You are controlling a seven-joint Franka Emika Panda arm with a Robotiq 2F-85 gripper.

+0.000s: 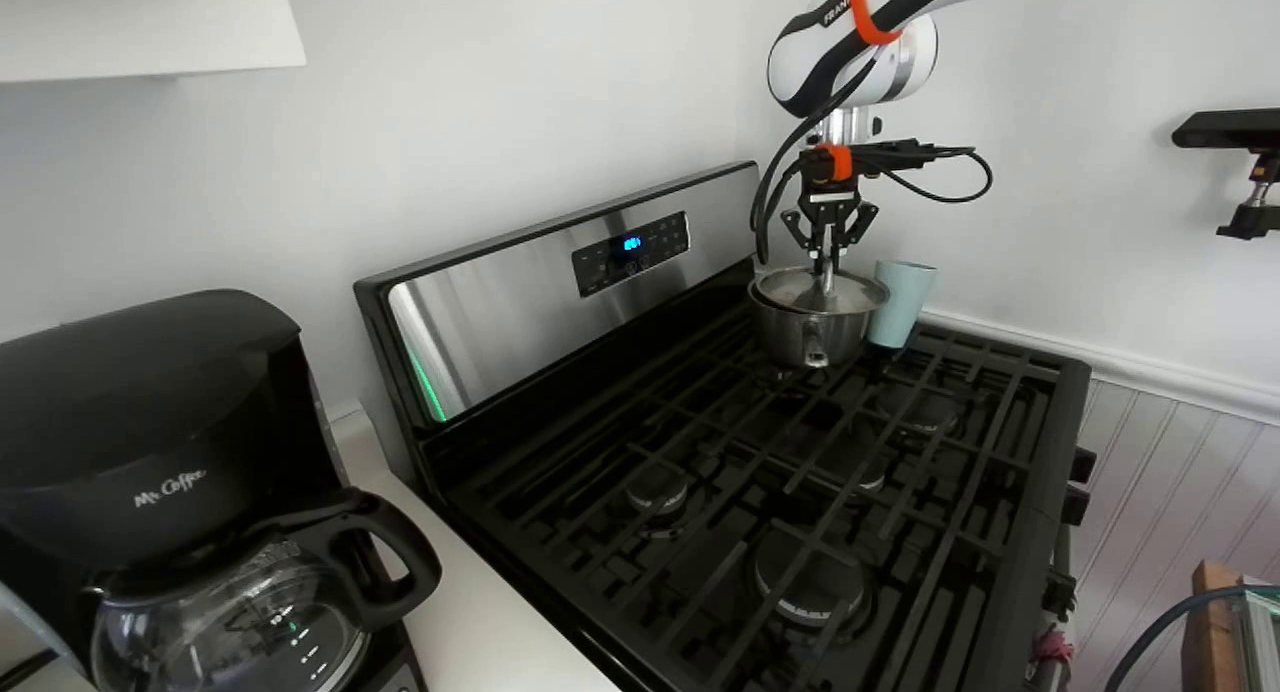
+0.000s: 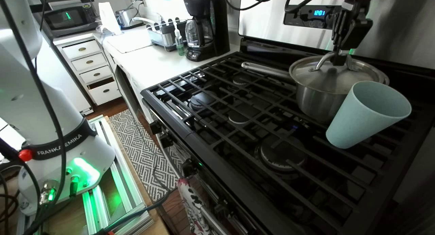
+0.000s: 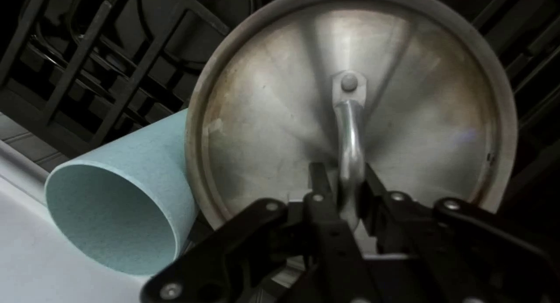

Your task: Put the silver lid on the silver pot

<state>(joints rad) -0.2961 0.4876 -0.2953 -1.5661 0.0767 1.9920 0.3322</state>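
Note:
The silver lid is round and shiny with an arched metal handle. It sits over the mouth of the silver pot, slightly off centre. In an exterior view the lid overhangs the pot toward its long handle, and some rim shows on the opposite side. Whether the lid rests fully on the rim I cannot tell. My gripper is above the lid, its fingers opening around the arched handle. The fingers also show there in an exterior view. The lid hides the pot's inside.
A pale blue-green cup stands close beside the pot; in the wrist view the cup is at the lid's left. The pot is on the black stove grate, near the control panel. A coffee maker stands beyond the stove.

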